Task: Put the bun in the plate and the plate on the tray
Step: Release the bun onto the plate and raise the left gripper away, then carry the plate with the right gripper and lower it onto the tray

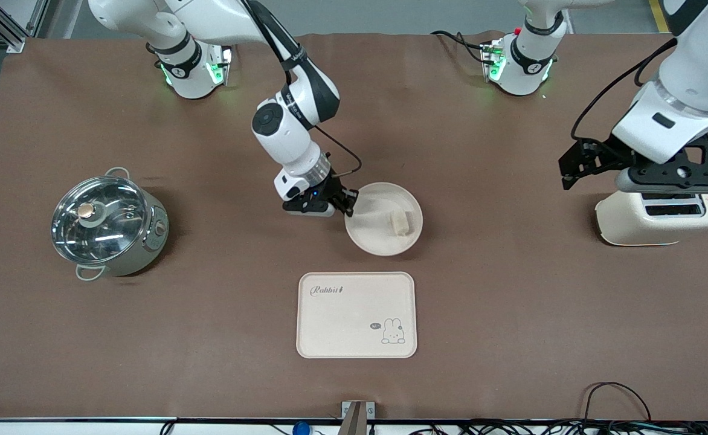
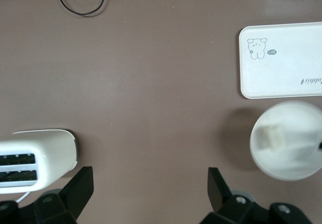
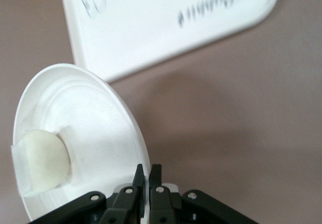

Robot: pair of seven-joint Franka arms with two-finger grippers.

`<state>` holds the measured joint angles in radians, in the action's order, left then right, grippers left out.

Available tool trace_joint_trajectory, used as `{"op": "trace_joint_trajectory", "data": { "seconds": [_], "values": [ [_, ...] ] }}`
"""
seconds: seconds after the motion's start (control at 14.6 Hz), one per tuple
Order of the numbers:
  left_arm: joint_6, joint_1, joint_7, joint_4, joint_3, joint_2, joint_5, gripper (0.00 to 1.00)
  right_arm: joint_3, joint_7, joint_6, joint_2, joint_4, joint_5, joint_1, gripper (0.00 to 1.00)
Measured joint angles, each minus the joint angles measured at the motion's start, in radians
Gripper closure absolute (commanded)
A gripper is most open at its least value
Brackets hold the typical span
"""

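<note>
The right gripper [image 1: 349, 204] is closed on the rim of the plate [image 1: 373, 232], its fingers [image 3: 144, 179] pinching the edge at the side toward the right arm's end of the table, and the bun [image 1: 399, 221] lies in the plate. The tray [image 1: 356, 315] lies flat on the table [image 1: 511, 302], nearer the front camera than the plate and apart from it. The left gripper [image 1: 571, 172] waits with fingers [image 2: 219, 186] spread wide over the table beside the toaster [image 1: 656, 220]; a lidded steel pot [image 1: 109, 223] stands toward the right arm's end.
</note>
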<state>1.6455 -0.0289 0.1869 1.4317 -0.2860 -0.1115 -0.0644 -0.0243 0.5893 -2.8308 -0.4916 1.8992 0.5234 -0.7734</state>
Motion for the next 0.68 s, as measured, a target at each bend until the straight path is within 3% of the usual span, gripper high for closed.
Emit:
{"op": "trace_joint_trajectory", "data": {
  "seconds": [0.27,0.68],
  "values": [
    [-0.021,-0.062,-0.059,-0.003,0.019,-0.012,0.004,0.0,-0.004,0.045,0.032,-0.139,-0.207,0.002,0.106,0.99],
    [-0.065,-0.05,-0.059,-0.02,0.013,-0.009,0.004,0.0,-0.007,0.046,0.141,-0.374,-0.503,0.002,0.276,0.99]
  ]
}}
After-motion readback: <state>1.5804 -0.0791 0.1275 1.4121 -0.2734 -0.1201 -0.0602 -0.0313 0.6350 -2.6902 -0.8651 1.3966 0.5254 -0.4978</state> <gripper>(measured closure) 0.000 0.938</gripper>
